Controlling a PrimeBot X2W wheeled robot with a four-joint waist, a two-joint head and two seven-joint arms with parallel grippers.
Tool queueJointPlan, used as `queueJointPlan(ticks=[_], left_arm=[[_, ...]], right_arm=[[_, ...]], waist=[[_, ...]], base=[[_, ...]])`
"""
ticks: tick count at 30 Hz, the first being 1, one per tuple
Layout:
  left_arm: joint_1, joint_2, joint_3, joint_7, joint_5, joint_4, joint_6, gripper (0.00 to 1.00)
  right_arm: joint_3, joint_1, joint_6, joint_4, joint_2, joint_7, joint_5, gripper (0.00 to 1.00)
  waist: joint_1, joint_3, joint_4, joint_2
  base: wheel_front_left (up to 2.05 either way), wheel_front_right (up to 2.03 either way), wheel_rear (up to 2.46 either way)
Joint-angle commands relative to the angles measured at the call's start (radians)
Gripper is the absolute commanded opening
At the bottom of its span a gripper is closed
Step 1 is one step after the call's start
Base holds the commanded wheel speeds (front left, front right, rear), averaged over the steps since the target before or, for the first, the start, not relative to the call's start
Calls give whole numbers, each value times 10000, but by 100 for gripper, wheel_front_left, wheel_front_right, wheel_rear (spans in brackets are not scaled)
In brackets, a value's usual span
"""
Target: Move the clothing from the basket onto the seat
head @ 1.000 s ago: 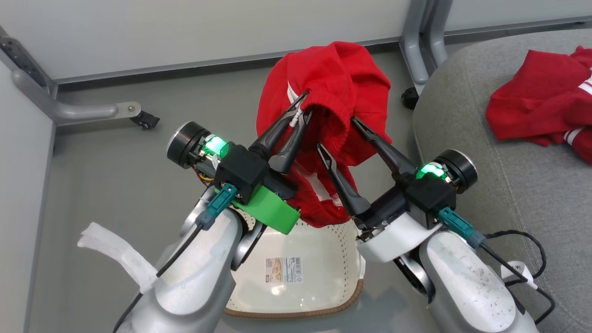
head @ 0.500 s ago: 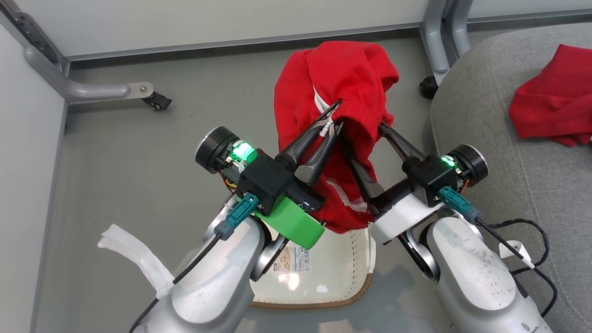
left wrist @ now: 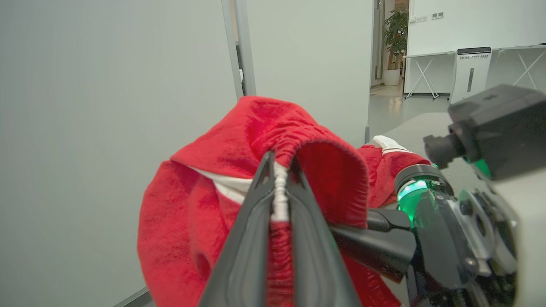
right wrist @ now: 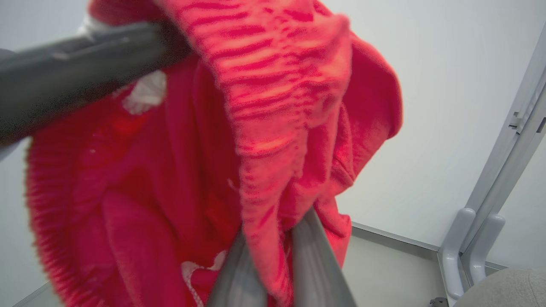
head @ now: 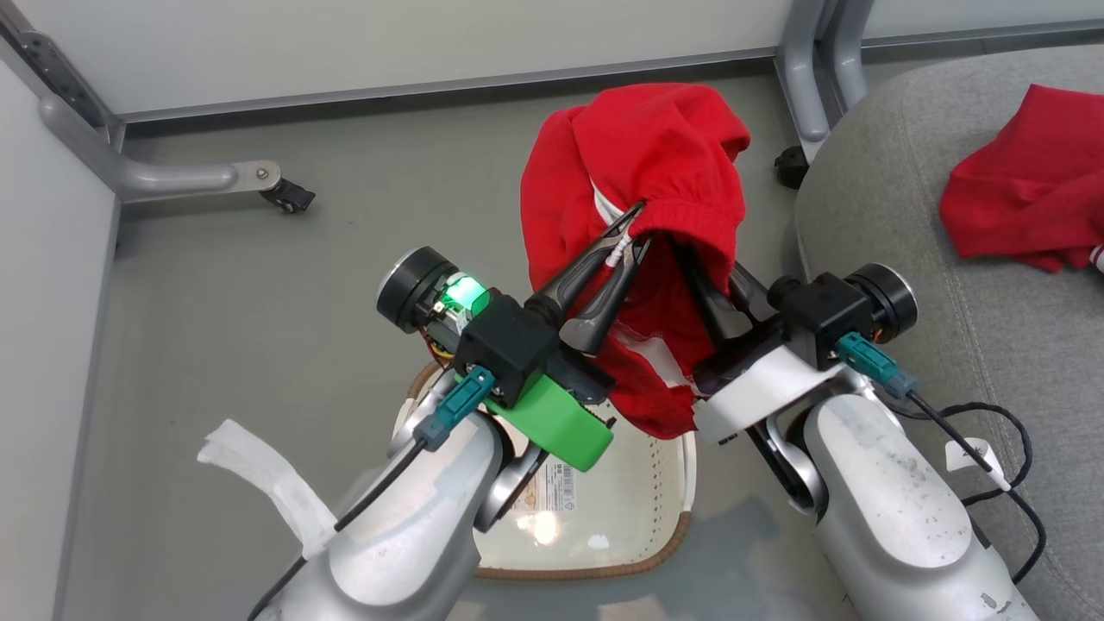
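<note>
Red shorts [head: 655, 147], one pair: hanging clear above the basket [head: 595, 573], waistband pinched by left gripper [head: 640, 226] and right gripper [head: 709, 285], both clamped on cloth, the left likely to let go and leave it to the right, nearer the seat [head: 871, 224], where the jersey [head: 1018, 198] lies.

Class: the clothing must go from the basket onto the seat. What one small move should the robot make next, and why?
Probably open the left tool to let go of the waistband, while the right tool holds it. The left tool and right tool are both shut on the waistband, the shorts hang above the basket, and the seat lies to the right.
</note>
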Motion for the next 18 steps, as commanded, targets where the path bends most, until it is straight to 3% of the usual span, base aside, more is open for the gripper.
queueJointPlan(ticks=[1,3,4,18], left_arm=[[-77,-5,44,-21,45,44,58,0],[-89,-5,49,-17,68,93,66,73],[-94,-5,50,-17,97,112,65,100],[-154,-6,-85,-17,255,182,9,100]], right_arm=[[-76,115,-7,-37,-34,0,86,0],[-142,109,-7,-36,-34,0,153,0],[-184,89,-7,-29,-34,0,162,0],[-884,-190,-7,132,-36,0,245,0]], waist=[[0,1,-9,0],[0,7,-19,0],[0,14,-23,0],[0,201,-126,0]], base=[[0,0,0],[0,0,0],[0,0,0],[0,0,0]])
